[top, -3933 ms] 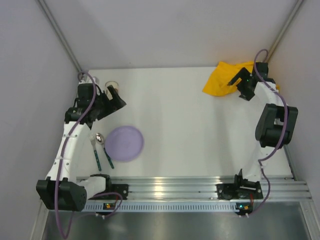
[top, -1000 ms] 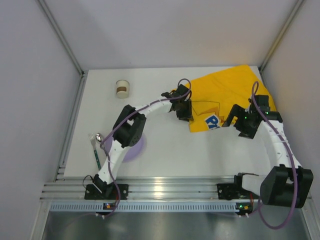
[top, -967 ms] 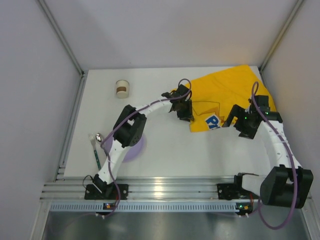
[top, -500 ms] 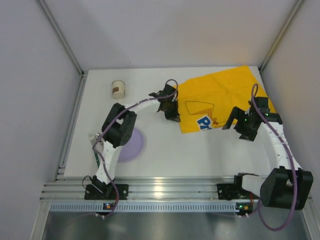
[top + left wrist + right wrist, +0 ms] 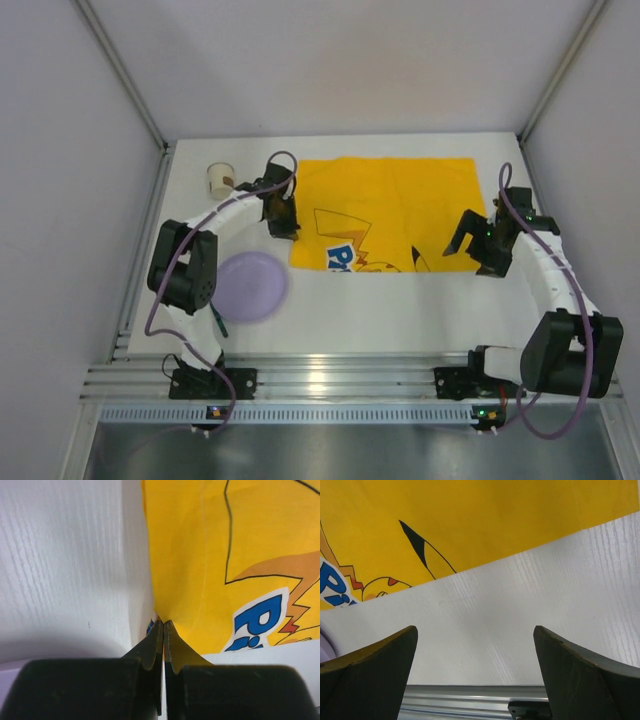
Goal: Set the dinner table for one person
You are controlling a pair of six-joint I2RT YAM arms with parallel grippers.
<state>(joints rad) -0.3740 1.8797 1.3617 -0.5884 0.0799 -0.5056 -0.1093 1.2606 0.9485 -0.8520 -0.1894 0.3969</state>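
Bench [image 5: 350,320] first: white, smooth and rigid, fixed in place, with nothing on it to grasp; things probably slide easily across it. Left gripper [image 5: 163,626] jaws are pinched shut on the left edge of the yellow cloth [image 5: 400,195], which lies spread flat across the far middle of the bench. Right gripper [image 5: 475,632] jaws stand wide, holding nothing, over bare bench just off the cloth's near-right edge. The cloth looks thin, light and limp, so a pinch at an edge or corner suits it. Its print shows a cartoon figure and blue lettering starting with "P"; the rest is unreadable. Purple plate [image 5: 250,285] and cup [image 5: 219,180] sit to the left.
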